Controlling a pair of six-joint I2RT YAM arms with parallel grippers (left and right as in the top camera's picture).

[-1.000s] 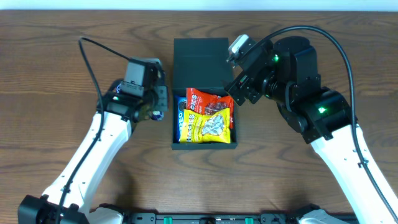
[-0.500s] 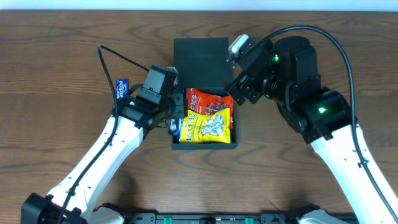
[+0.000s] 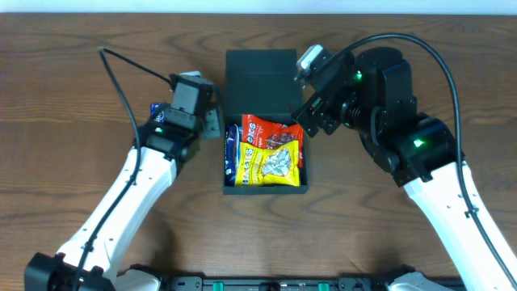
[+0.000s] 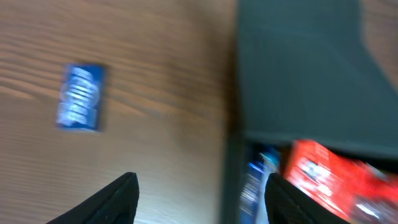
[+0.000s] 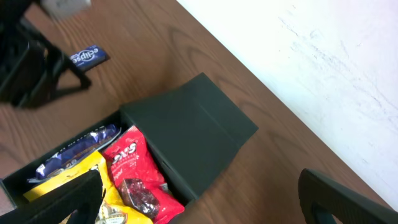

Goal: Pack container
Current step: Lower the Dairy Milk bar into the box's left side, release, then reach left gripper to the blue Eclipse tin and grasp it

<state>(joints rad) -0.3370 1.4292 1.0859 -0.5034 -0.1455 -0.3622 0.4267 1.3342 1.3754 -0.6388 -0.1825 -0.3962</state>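
Note:
The dark green container (image 3: 264, 187) stands mid-table with its flap lid (image 3: 260, 81) folded back. Inside lie a red packet (image 3: 273, 132), a yellow packet (image 3: 271, 165) and a blue packet (image 3: 233, 153) along the left wall. My left gripper (image 3: 213, 123) hangs just left of the container's back corner, open and empty; in its wrist view the gripper (image 4: 202, 200) spans the container's left wall (image 4: 231, 174). My right gripper (image 3: 310, 105) hovers at the container's back right corner, open wide, and in its own view the gripper (image 5: 199, 205) holds nothing.
A small blue gum pack (image 3: 157, 107) lies on the wood left of the container, seen also as the gum pack (image 4: 81, 98) and the gum pack (image 5: 89, 56). The table's far edge meets a white wall (image 5: 323, 56) behind the lid.
My left gripper swung over the container's left edge, opened, then drew back up and left. The right arm has not moved.

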